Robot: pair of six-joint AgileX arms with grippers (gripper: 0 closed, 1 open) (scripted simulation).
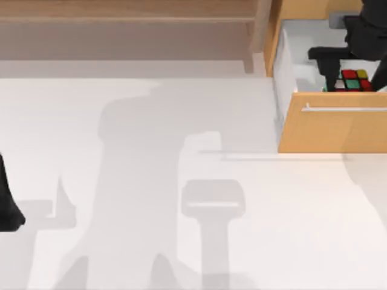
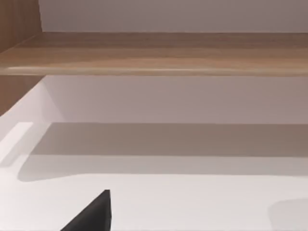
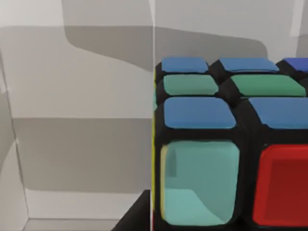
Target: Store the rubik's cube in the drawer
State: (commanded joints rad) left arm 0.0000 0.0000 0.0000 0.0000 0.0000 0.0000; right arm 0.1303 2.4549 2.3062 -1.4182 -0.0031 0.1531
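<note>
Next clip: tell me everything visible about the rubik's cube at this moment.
The rubik's cube is a small 3x3 cube with black edges and glossy square stickers. From above, red, yellow and green squares show; the right wrist view adds blue, green, teal and red squares. It sits level inside the open drawer, against the white interior just behind the wooden front at the table's right. The right claw is around it from above; whether it is set down or held is unclear.

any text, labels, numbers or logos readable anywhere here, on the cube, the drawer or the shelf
None: there is no readable text in any view.
The rubik's cube, in the open drawer beside the right gripper, has plain colour stickers.
The drawer front, its silver handle and the wooden shelf carry no marks.
</note>
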